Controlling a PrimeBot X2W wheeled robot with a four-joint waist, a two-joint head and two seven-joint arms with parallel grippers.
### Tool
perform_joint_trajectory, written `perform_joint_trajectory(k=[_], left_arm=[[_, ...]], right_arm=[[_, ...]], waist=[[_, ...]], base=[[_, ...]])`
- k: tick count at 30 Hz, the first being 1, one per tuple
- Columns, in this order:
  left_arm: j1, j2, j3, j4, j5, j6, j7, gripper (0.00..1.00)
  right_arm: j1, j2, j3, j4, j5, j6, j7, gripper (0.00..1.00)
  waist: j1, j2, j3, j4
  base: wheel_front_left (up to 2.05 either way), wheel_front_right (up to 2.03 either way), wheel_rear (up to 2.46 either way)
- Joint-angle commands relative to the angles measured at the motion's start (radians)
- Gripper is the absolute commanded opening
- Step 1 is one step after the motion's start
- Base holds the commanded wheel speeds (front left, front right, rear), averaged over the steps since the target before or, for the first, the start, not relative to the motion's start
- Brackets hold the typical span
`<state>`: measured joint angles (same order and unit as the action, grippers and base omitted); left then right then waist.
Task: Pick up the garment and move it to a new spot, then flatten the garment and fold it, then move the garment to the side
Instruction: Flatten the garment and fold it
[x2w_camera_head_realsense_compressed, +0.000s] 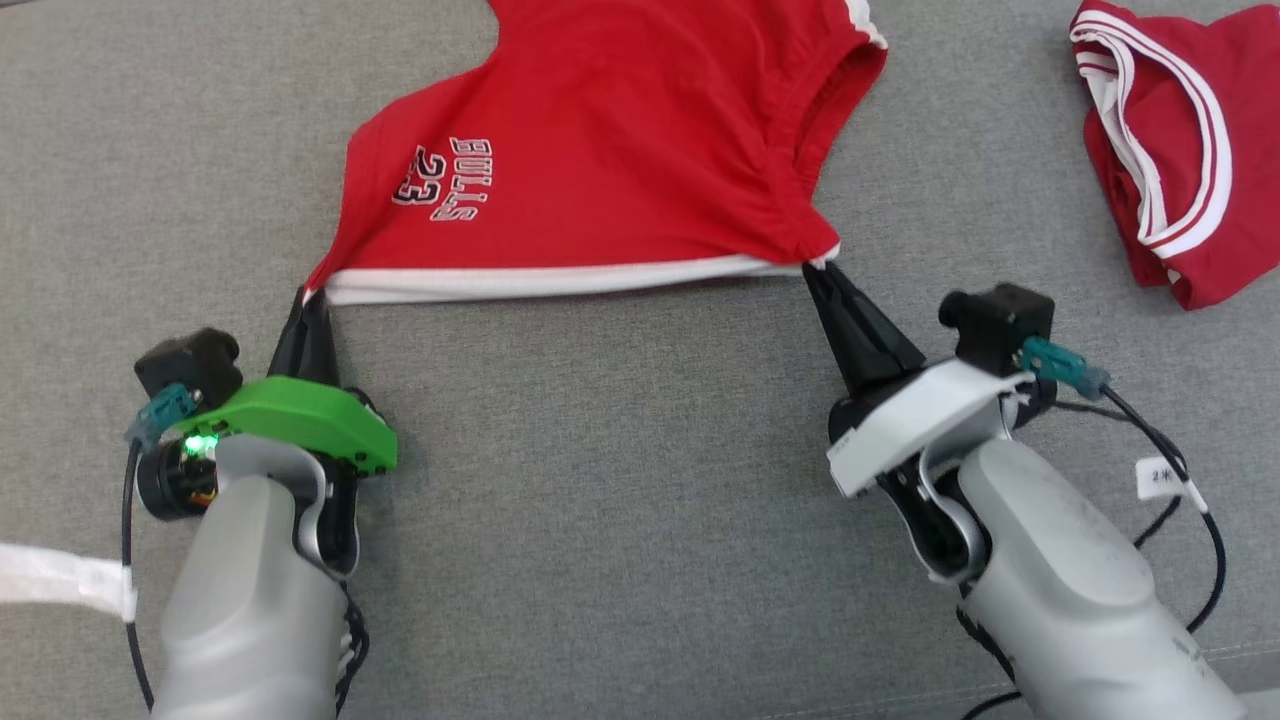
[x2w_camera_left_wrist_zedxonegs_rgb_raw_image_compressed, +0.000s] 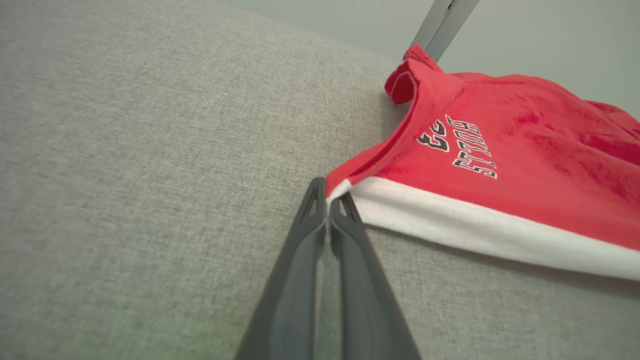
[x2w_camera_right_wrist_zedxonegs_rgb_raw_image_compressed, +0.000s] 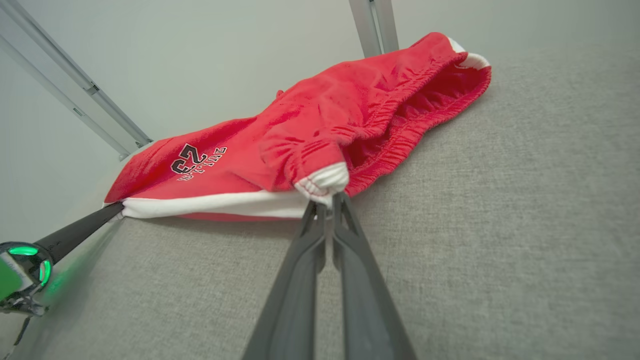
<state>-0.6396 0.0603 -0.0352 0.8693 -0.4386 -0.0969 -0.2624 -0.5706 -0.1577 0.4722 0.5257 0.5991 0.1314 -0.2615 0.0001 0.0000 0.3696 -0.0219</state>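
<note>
The garment (x2w_camera_head_realsense_compressed: 600, 160) is a pair of red shorts with a white hem band and a "BULLS 23" print, spread on the grey cloth surface at the top middle. My left gripper (x2w_camera_head_realsense_compressed: 312, 295) is shut on the hem's left corner, seen close in the left wrist view as the garment (x2w_camera_left_wrist_zedxonegs_rgb_raw_image_compressed: 500, 150) pinched at the left gripper (x2w_camera_left_wrist_zedxonegs_rgb_raw_image_compressed: 329, 200). My right gripper (x2w_camera_head_realsense_compressed: 815, 268) is shut on the hem's right corner, where the fabric bunches; the right wrist view shows the garment (x2w_camera_right_wrist_zedxonegs_rgb_raw_image_compressed: 310, 130) gripped by the right gripper (x2w_camera_right_wrist_zedxonegs_rgb_raw_image_compressed: 327, 202). The white hem is stretched taut between both grippers.
A second red garment (x2w_camera_head_realsense_compressed: 1170, 150) with white stripes lies folded at the upper right. The grey fabric surface (x2w_camera_head_realsense_compressed: 620, 480) stretches out below the hem and to the left. Metal frame posts (x2w_camera_right_wrist_zedxonegs_rgb_raw_image_compressed: 372, 25) stand beyond the far edge.
</note>
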Motion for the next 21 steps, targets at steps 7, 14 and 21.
perform_joint_trajectory(k=[7, 14, 21], left_arm=[[0.293, 0.02, 0.04, -0.261, 0.069, 0.008, -0.003, 0.0], [0.527, 0.016, 0.048, -0.549, 0.072, 0.069, 0.044, 0.0], [0.613, 0.012, 0.035, -0.786, 0.054, 0.112, 0.153, 0.0]], right_arm=[[0.328, -0.065, -0.067, -0.266, -0.047, -0.002, -0.004, 0.0], [0.59, -0.038, -0.144, -0.453, -0.065, -0.003, 0.002, 0.0], [0.672, -0.016, -0.164, -0.549, -0.078, -0.003, 0.064, 0.0]], waist=[[-0.0001, 0.0, -0.104, 0.026], [-0.0001, 0.0, -0.145, 0.031], [-0.0001, 0.0, -0.145, 0.021]], base=[[0.0, 0.0, 0.0], [0.0, 0.0, 0.0], [0.0, 0.0, 0.0]])
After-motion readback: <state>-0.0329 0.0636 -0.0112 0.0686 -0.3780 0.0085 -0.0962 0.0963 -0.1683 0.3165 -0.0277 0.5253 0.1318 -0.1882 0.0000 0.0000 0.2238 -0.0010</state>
